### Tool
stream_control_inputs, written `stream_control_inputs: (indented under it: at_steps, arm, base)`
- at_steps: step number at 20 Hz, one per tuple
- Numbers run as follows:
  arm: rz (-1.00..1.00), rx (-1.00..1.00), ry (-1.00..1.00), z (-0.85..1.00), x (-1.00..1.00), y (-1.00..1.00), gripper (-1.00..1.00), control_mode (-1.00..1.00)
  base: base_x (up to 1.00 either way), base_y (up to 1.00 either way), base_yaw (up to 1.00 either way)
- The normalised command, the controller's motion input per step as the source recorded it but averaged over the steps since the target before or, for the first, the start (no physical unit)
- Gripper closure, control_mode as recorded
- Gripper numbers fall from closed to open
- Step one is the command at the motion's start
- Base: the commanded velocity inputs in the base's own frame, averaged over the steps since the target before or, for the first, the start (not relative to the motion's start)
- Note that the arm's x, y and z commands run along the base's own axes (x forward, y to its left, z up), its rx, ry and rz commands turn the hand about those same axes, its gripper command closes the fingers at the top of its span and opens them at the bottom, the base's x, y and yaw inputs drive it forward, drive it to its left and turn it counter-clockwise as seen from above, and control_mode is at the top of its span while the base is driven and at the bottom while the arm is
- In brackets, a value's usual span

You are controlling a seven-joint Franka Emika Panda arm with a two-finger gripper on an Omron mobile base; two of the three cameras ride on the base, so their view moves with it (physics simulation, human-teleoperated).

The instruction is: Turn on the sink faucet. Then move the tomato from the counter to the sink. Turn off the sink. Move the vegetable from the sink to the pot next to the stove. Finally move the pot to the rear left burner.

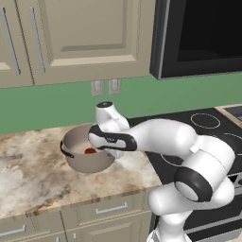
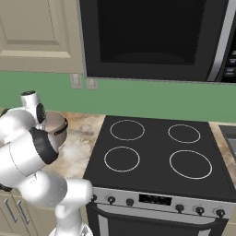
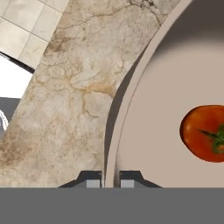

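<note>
The round grey-brown metal pot (image 1: 85, 153) is seen standing on the beige and brown marbled stone counter (image 1: 33, 175), just left of the flat black glass stove (image 2: 156, 156) marked with four white rings. The pot is wide and fairly deep, with a smooth matte inner wall, a thin rim and a short dark side handle on its left. The small, round, glossy red-orange tomato (image 3: 205, 133), topped by a green star-shaped stem, is seen lying on the pot's flat pale floor, apart from the wall.

The two-finger hand (image 3: 110, 180) of the white arm is lowered over the right side of the pot. In the hand view its two small dark fingertips (image 3: 92, 179) are seen on either side of the thin curved rim, one outside over the counter and one inside the pot, and they are clenched on that rim. The counter's veined, mottled surface is shown beside the pot wall, with a thick edge beyond it and pale square floor tiles (image 3: 30, 30) past that.

Cream panelled cabinets (image 1: 85, 38) are hung above a plain green wall (image 1: 47, 108), and a dark glossy microwave (image 2: 156, 37) is mounted over the stove.
</note>
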Motion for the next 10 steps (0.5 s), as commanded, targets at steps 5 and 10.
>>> stream_control_inputs:
  at_steps: [5, 10]
  arm:
    - [-0.08, 0.0, -0.22, 0.13, -0.56, -0.11, 1.0, -1.0]
    - [-0.11, 0.0, -0.22, 0.25, -0.46, -0.27, 1.0, -1.0]
  base:
    - [0.0, 0.0, 0.0]
    - [0.0, 0.0, 0.0]
